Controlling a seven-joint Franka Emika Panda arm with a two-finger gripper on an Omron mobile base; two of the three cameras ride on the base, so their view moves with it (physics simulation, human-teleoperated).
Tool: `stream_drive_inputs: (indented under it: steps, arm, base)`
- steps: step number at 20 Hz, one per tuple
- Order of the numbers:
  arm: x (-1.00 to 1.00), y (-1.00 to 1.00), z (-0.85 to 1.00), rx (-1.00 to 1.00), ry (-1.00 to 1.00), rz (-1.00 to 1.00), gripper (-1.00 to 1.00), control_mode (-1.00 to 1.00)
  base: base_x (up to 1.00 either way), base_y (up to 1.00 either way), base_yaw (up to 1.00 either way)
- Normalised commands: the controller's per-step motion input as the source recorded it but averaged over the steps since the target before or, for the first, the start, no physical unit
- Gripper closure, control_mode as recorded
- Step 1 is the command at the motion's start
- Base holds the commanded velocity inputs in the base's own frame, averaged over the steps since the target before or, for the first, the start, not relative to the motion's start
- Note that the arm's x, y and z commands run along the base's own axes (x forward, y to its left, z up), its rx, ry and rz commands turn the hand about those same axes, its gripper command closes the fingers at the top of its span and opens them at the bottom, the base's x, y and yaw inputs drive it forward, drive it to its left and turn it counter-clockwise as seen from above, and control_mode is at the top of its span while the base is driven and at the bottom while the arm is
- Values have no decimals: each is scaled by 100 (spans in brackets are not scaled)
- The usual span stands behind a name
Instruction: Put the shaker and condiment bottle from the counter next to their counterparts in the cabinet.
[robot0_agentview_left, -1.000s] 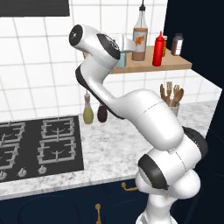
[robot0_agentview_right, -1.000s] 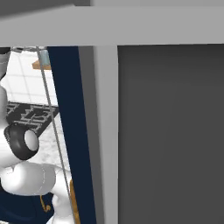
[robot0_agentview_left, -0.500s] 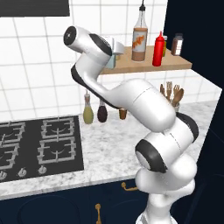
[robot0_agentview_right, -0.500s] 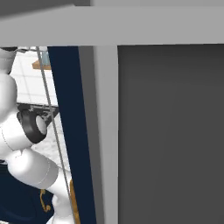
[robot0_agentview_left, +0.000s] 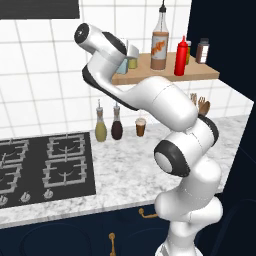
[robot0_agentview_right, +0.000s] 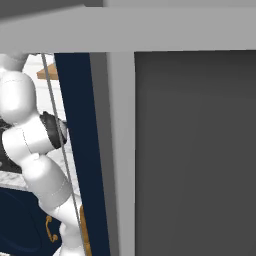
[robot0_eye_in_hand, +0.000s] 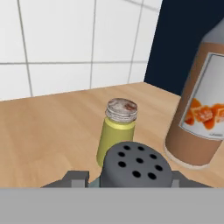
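My gripper (robot0_eye_in_hand: 131, 177) is clamped on the blue-grey shaker (robot0_eye_in_hand: 135, 164), held over the wooden shelf (robot0_eye_in_hand: 48, 131) near its left end, just beside the yellow-green shaker (robot0_eye_in_hand: 117, 129). The red squeeze bottle (robot0_agentview_left: 181, 56) stands toward the shelf's right end, beside the orange-brown bottle (robot0_agentview_left: 159, 42).

The shelf (robot0_agentview_left: 200, 76) is on the wall above the counter (robot0_agentview_left: 130, 165). On the shelf, the small shaker (robot0_agentview_left: 132, 62) stands at the left end. The tall bottle (robot0_agentview_left: 159, 44) is to its right, then the squeeze bottle (robot0_agentview_left: 181, 56), then a jar (robot0_agentview_left: 202, 51) at the far right. The held shaker (robot0_eye_in_hand: 136, 166) is just in front of the small shaker (robot0_eye_in_hand: 117, 131). Below, 2 cruets (robot0_agentview_left: 101, 127) stand side by side on the counter by the wall, right of the hob (robot0_agentview_left: 45, 167).
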Motion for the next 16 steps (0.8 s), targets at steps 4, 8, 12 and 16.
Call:
stream_drive_inputs:
  steps: [4,8,12,16]
  arm:
    - [31,0,0,0,-2,0,100,-100]
    - [25,0,0,0,-3,0,100,-100]
    - [17,0,0,0,-8,0,100,-100]
    - [12,0,0,0,-7,0,100,-100]
  base:
    - [0,0,0]
    - [0,0,0]
    - [0,0,0]
    - [0,0,0]
